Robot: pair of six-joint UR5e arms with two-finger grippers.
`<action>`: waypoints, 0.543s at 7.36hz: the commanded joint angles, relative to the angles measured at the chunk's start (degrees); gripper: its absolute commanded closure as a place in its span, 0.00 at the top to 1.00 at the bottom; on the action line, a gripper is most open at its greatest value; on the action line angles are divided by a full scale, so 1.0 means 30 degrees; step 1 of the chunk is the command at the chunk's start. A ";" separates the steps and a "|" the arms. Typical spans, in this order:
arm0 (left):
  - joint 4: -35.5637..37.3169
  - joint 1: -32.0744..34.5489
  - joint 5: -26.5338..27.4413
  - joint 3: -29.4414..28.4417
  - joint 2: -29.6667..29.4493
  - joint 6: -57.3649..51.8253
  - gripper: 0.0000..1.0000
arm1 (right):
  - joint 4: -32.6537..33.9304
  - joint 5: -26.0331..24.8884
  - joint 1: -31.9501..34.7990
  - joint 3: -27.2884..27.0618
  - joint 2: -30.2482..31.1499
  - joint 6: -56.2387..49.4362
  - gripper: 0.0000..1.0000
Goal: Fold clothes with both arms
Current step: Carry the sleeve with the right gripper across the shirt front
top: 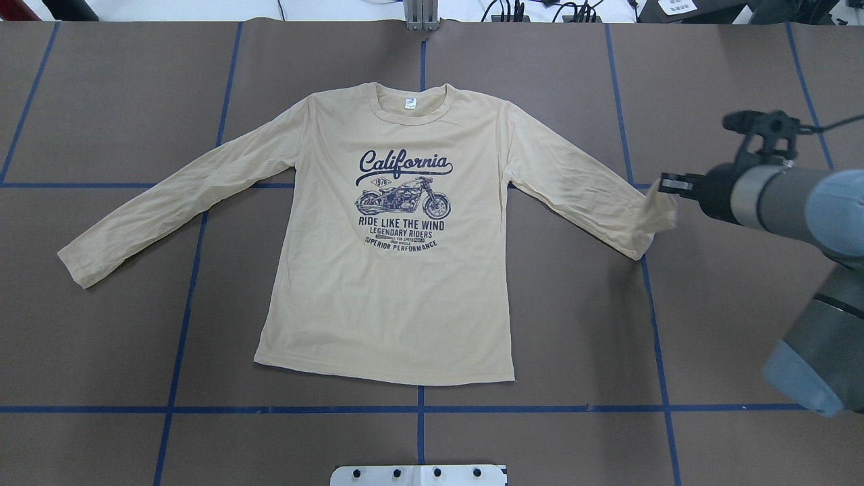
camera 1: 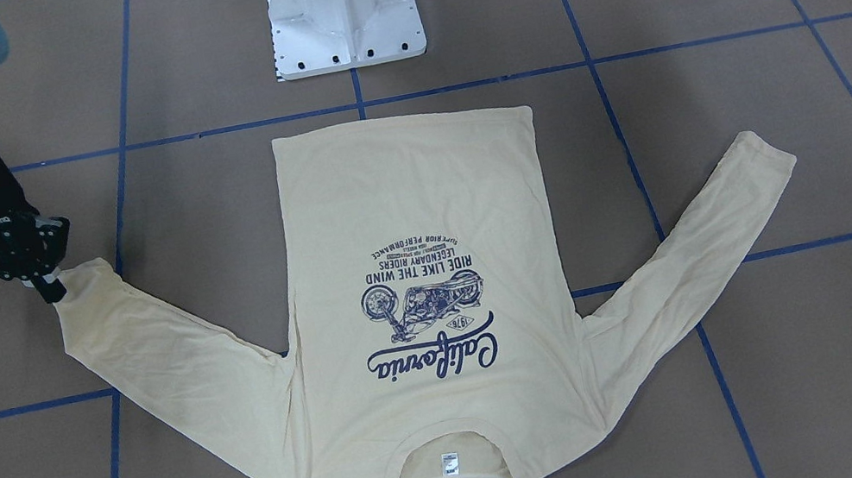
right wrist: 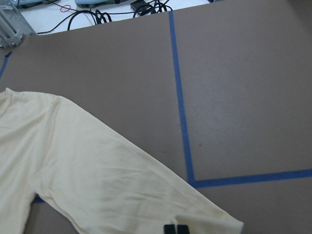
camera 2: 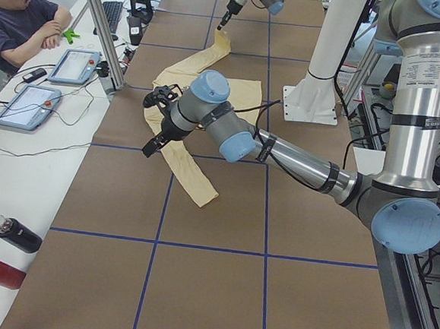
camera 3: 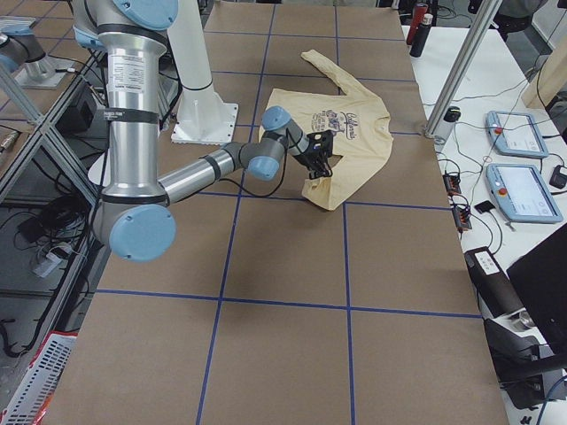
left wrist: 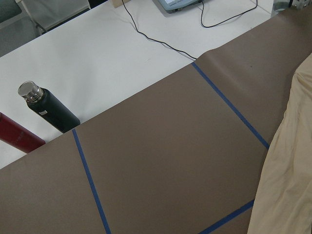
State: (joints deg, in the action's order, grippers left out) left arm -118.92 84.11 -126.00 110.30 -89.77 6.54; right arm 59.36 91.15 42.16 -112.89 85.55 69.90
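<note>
The cream-yellow long-sleeved T-shirt (top: 391, 304) lies flat and print-up on the brown table, sleeves spread, collar away from the robot; it also shows in the front view (camera 1: 409, 189). My right gripper (top: 665, 183) is shut on the cuff of the sleeve on my right and holds the cuff slightly raised, as the front view (camera 1: 49, 288) and right wrist view (right wrist: 175, 229) show. My left gripper (camera 2: 156, 121) shows only in the left side view, raised near the other sleeve; it is open. The left wrist view shows shirt fabric only at its right edge.
The white pedestal base (camera 1: 343, 17) stands behind the shirt's hem. A black bottle (left wrist: 48, 109) and a red one (left wrist: 19, 139) stand on the white side bench off the table's left end. Tablets (camera 2: 75, 65) and an operator (camera 2: 25, 20) are there too.
</note>
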 commanded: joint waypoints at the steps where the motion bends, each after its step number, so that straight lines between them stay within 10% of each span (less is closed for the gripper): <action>1: 0.0000 0.0000 -0.0011 -0.0028 0.0011 0.0017 1.00 | 0.6901 -0.0119 -0.0078 0.0535 -0.6544 0.0634 0.00; 4: 0.0030 0.0000 -0.0011 -0.0057 0.0010 0.0046 1.00 | 0.8455 -0.1804 -0.1421 0.5906 -1.3697 0.1750 0.00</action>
State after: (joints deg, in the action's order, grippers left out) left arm -118.84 84.11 -126.03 110.15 -89.77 6.65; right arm 83.70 89.19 39.87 -102.96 53.53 74.45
